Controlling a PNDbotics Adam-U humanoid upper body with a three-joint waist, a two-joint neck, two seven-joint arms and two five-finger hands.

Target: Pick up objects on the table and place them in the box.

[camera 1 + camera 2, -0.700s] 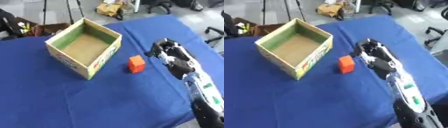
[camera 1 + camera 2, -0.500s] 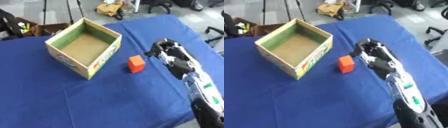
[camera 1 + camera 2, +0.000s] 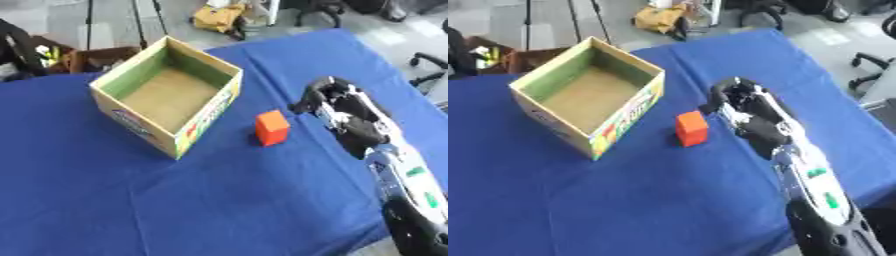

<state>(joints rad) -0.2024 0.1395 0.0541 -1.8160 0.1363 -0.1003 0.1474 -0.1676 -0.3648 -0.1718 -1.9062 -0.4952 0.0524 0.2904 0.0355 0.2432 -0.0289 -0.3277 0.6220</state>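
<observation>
**Mia:** The room has a grey floor at the back. There are black chairs (image 3: pixel 426 75), some stands, and a yellow bag (image 3: pixel 217 15) lying on the floor. In front of all that is a big table with a blue cloth (image 3: pixel 105 200) on it.

**Tom:** What is on the left side of the table?

**Mia:** An open cardboard box (image 3: pixel 168 95). It sits on the cloth, turned so one corner points to the front. The inside walls are green and the bottom is brown. There is nothing in the box. One outside wall has bright pictures on it.

**Tom:** And next to it?

**Mia:** An orange block (image 3: pixel 272 127). It stands on the cloth just to the right of the box, near the right corner. The block does not touch the box. It is not in the box yet.

**Tom:** What is on the right?

**Mia:** The robot's right hand (image 3: pixel 741 102). The arm comes up from the bottom right corner, and the hand is just beside the block, on its right. The fingers are bent a bit and point toward the block. The hand holds nothing. It does not touch the block; a little blue cloth shows between them.

**Tom:** Is the other hand there?

**Mia:** The left hand does not show at all.
</observation>
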